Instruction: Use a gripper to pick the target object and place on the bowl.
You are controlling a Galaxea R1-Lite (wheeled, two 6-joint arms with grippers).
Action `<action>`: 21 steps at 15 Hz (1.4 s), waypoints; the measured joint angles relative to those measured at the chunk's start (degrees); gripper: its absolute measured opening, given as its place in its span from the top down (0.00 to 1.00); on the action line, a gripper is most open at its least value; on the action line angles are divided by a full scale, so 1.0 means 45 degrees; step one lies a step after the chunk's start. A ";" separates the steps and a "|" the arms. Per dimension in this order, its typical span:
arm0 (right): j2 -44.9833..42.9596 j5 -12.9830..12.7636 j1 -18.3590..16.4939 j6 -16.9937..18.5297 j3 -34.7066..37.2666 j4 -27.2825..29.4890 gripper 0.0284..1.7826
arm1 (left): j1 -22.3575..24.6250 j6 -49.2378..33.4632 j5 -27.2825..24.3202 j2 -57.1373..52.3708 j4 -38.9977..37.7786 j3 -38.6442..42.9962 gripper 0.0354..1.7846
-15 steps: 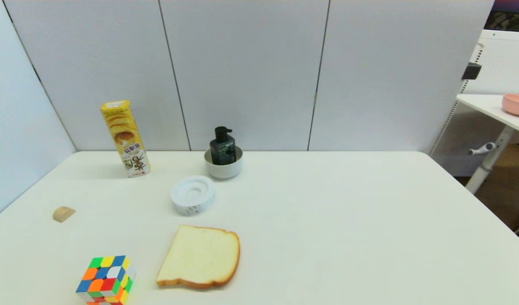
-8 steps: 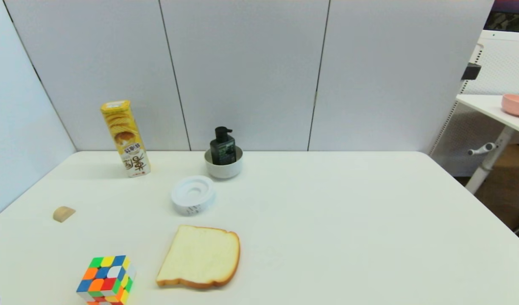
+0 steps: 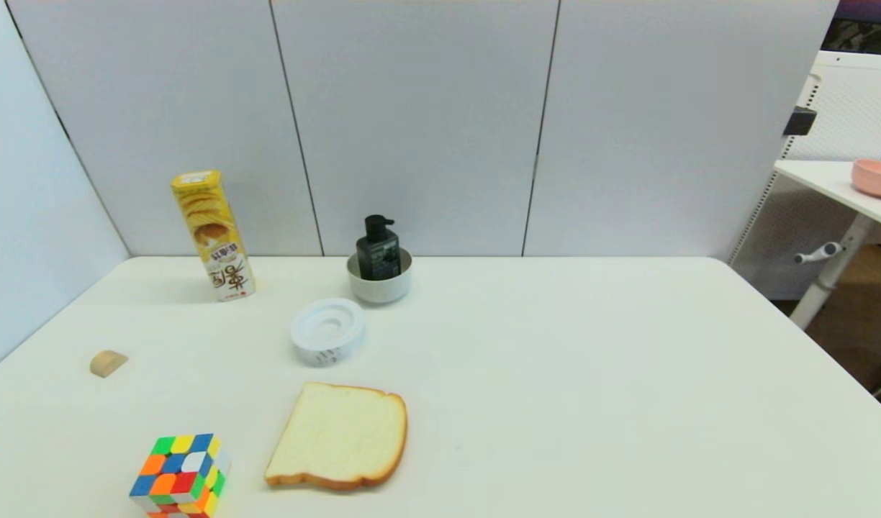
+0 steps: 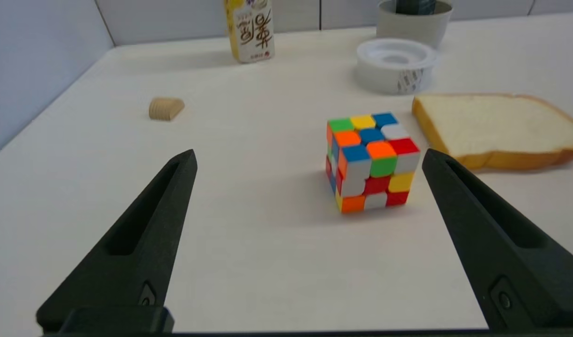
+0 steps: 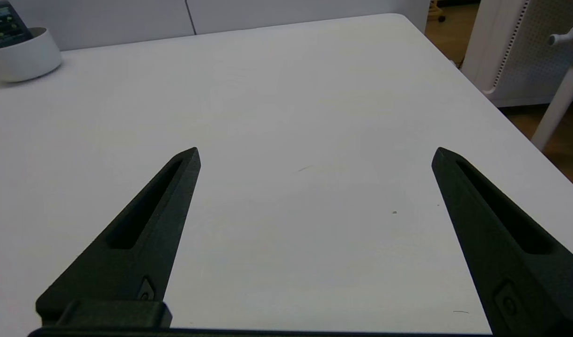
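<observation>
The dark pump bottle [image 3: 378, 249] stands upright inside the pale bowl [image 3: 380, 286] at the back of the table. Both also show in the right wrist view, the bottle [image 5: 1, 25] in the bowl [image 5: 24, 58]. In the left wrist view only the bowl [image 4: 415, 28] and the bottle's base [image 4: 415, 5] show. Neither gripper appears in the head view. My left gripper [image 4: 307, 159] is open and empty, low over the near left of the table. My right gripper [image 5: 316, 154] is open and empty over bare table.
A yellow chip box [image 3: 212, 235] stands back left. A white ring disc [image 3: 327, 331], a bread slice [image 3: 338, 436], a colour cube [image 3: 179, 475] and a small wooden piece [image 3: 108, 362] lie on the table. A pink bowl [image 3: 876, 177] sits on a side table.
A dark bit of the left arm showed at the lower left corner half a second ago and is gone now. Nothing on the table has moved.
</observation>
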 joint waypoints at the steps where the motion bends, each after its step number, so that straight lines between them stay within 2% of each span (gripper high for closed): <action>1: 0.0000 0.0000 0.0000 -0.0005 0.0000 -0.0005 0.04 | 0.0000 -0.0014 0.0168 -0.0068 -0.0141 0.0209 0.05; 5: 0.0000 -0.0005 0.0000 0.0003 0.0000 -0.0005 0.04 | 0.0000 -0.0859 0.0331 -0.0152 -0.0276 0.0387 0.04; 21: 0.0000 0.0030 0.0000 -0.0005 0.0000 -0.0005 0.04 | 0.0000 -0.0883 0.0325 -0.0163 -0.0260 0.0423 0.04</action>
